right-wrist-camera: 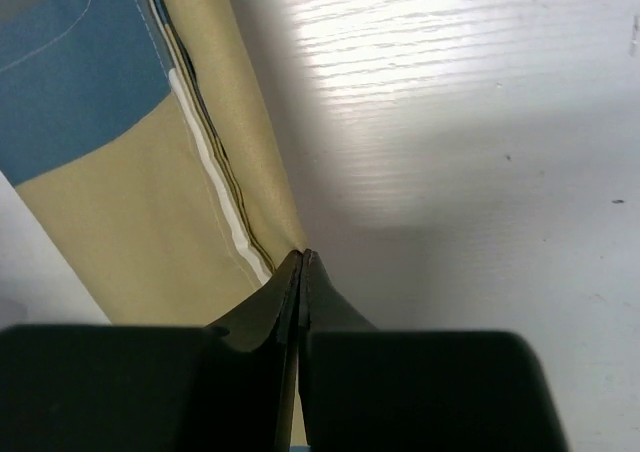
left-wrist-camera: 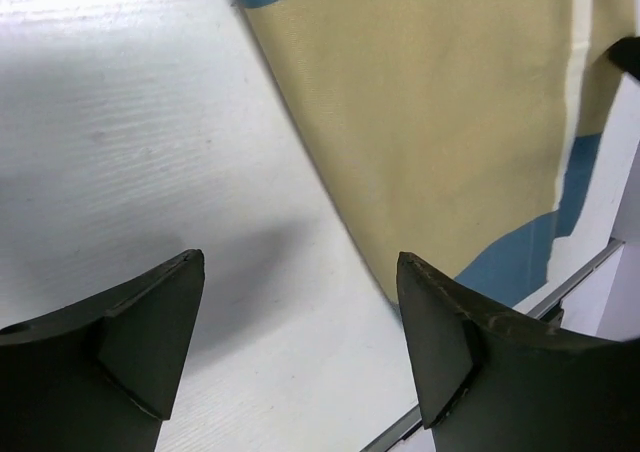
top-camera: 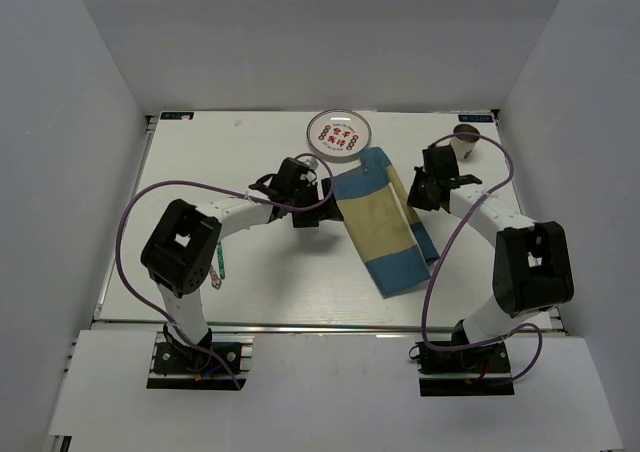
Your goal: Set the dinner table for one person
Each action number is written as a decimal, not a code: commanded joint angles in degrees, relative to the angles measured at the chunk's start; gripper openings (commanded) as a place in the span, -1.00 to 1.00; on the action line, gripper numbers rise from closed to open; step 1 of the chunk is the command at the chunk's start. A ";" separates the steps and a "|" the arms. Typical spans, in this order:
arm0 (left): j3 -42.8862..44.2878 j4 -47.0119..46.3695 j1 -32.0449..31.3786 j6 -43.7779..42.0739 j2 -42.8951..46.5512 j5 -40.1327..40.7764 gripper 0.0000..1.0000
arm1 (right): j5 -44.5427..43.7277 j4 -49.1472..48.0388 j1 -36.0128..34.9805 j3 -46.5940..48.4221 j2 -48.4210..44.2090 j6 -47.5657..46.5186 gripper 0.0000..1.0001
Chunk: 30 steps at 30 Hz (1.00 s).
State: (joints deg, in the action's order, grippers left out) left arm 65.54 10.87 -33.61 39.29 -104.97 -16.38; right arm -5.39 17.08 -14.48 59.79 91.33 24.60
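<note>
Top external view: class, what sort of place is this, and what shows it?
Probably a robot lab cell staged for dining: plain white walls box in the large white tabletop, which carries a round patterned plate and blue-and-tan cloth placemat.

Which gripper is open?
The left gripper: its jaws stand wide apart over bare table, while the right gripper is pinched shut on the placemat's edge.

The left arm point(top-camera: 232, 217) and right arm point(top-camera: 487, 212) have white links and boxy black joints point(top-camera: 180, 247). A purple cable point(top-camera: 119, 247) loops beside each. Base plates point(top-camera: 195, 357) are black. Fingers point(left-wrist-camera: 150, 337) are matte black wedges.
</note>
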 commanded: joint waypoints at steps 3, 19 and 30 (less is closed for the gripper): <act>2.84 2.05 -0.85 -0.79 -1.12 -0.41 0.75 | -0.94 -0.29 1.73 -5.81 -3.61 2.55 -1.00; -1.29 7.05 -0.85 -1.06 8.97 5.13 0.82 | 4.77 -10.14 2.79 -14.53 -11.37 3.53 0.37; -1.90 14.70 0.38 -2.81 18.22 7.41 0.84 | 13.12 -14.18 2.70 -16.02 -4.58 3.26 0.04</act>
State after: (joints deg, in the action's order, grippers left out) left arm 64.12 22.70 -33.80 37.91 -89.93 -10.24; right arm 4.82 6.44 -11.70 44.07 86.04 28.32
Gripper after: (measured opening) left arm 0.916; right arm 0.528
